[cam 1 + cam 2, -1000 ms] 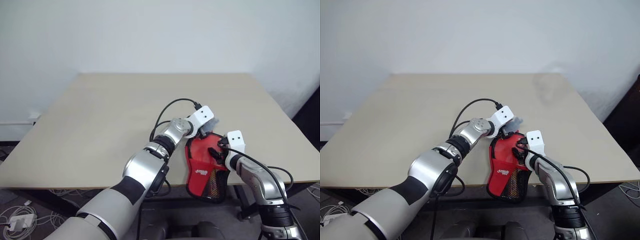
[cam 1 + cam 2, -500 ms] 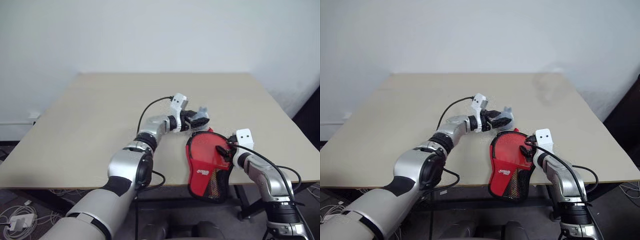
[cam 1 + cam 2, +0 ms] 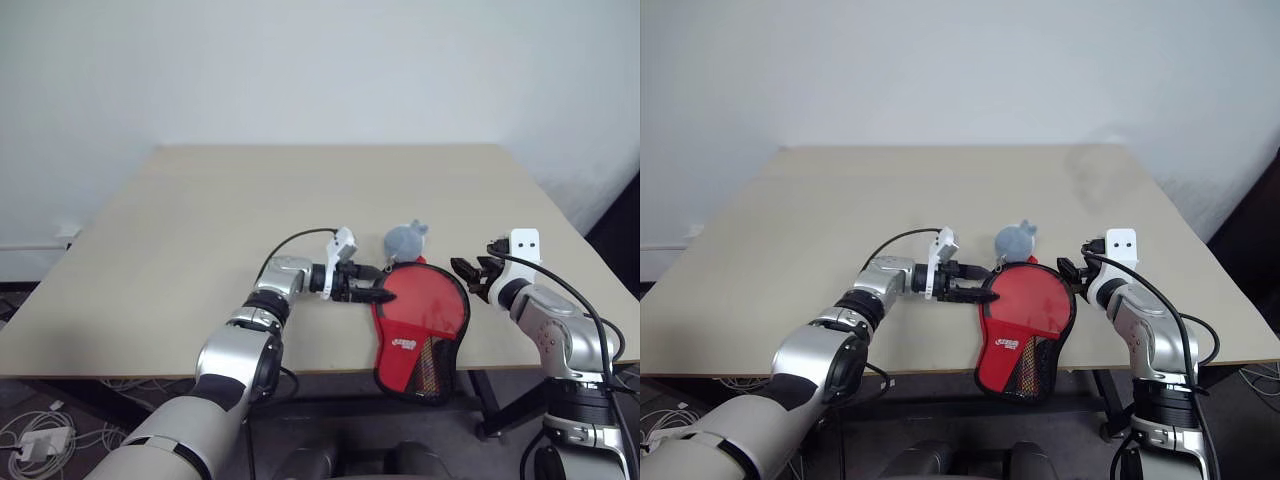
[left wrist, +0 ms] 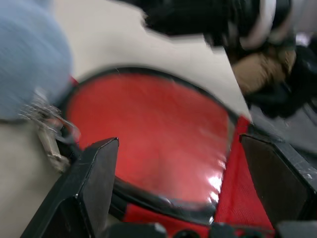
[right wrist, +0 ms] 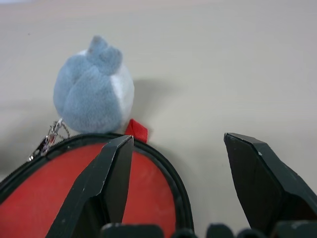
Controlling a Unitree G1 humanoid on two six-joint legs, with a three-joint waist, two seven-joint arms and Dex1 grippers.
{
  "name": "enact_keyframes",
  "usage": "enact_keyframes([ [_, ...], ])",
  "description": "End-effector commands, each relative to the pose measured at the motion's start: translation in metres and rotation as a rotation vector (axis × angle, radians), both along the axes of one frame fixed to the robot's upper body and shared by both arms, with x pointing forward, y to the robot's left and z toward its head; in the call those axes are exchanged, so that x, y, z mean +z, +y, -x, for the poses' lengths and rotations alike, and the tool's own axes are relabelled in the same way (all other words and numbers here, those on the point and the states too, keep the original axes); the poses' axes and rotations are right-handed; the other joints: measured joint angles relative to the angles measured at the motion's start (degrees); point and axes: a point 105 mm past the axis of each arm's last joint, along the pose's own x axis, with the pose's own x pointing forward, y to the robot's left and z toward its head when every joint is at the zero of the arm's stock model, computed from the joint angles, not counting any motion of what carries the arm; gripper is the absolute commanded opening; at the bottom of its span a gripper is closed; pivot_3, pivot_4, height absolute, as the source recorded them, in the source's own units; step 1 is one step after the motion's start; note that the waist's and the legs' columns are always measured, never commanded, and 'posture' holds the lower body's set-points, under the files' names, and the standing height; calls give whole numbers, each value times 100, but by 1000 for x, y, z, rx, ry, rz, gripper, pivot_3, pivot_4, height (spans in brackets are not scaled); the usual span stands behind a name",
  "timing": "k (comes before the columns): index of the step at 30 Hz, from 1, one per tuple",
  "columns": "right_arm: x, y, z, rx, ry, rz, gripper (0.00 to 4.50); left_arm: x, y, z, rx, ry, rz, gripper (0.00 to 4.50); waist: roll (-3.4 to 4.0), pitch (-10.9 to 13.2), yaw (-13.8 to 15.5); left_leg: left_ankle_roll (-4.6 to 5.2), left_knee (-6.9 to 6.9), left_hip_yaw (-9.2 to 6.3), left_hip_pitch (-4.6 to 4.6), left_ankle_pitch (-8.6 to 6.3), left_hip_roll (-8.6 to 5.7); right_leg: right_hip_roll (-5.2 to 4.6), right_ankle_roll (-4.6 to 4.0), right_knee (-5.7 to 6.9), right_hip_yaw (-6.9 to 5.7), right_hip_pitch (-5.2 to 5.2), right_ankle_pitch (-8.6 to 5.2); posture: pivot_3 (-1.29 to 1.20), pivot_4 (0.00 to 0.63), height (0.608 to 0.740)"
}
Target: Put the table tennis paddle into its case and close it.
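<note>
Two grippers: both free of the case.
Left gripper (image 3: 365,294): fingers wide, empty, beside the pouch's left edge.
Case (image 3: 420,325): soft, bright red pouch, round end on the bench (image 3: 200,230), tail overhanging; likely holds the paddle.
Charm (image 3: 404,239): fluffy, on the zip; grip there.
Right gripper (image 3: 472,274): fingers apart, empty.

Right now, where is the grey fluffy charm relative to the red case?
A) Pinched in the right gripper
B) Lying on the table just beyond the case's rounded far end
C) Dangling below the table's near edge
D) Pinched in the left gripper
B. The grey fluffy charm lies on the table just past the rounded far end of the red case, with both the left gripper and the right gripper open and apart from it.
</note>
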Motion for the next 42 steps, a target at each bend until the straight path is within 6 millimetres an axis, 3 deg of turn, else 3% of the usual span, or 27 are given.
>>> enact_keyframes([
  [1,24,3,-11,17,-85,13,3186,16,-23,0,-10,-73,58,4121,0,0,-1,0,0,-1,-3,0,0,0,0,0,-1,-1,0,0,0,740],
  [7,24,2,-13,13,-84,20,3186,21,-51,-4,42,-204,38,4121,4,2,-2,0,2,-1,-18,0,3,-2,1,2,0,-6,0,0,0,740],
  [11,23,0,-14,-4,-71,18,3186,6,-65,9,-43,-231,-75,4121,7,3,-1,0,2,0,-18,0,2,0,0,2,1,-5,0,0,0,740],
  [15,33,3,-20,-6,-87,14,3186,-18,-59,19,-112,-227,-225,4121,13,5,-3,1,3,1,-18,0,2,2,0,2,0,-6,0,0,0,740],
  [17,41,9,-25,15,-102,-7,3186,-27,-56,22,-110,-131,-276,4121,18,2,-14,1,3,2,-15,0,3,4,0,3,1,-5,0,0,0,740],
  [20,57,24,-35,70,-120,-58,3186,-32,-52,26,-111,-36,-301,4121,20,2,-37,1,2,1,-7,0,3,4,2,3,-2,1,-1,0,0,740],
  [26,72,58,-49,211,-89,-127,3186,-56,-33,35,-133,-26,-401,4121,19,-2,-66,3,-11,-1,18,-3,5,5,2,-4,0,11,-2,0,0,740],
  [30,62,74,-55,276,5,-135,3186,-67,-27,39,-118,-12,-423,4121,17,-10,-78,2,-13,-2,25,-3,6,3,1,-5,0,18,-2,0,0,740],
  [42,28,66,-76,241,69,-100,3186,-76,-15,39,-48,5,-426,4121,8,-71,-104,-2,-29,1,35,-5,11,10,-1,-10,6,17,-2,0,0,740],
])
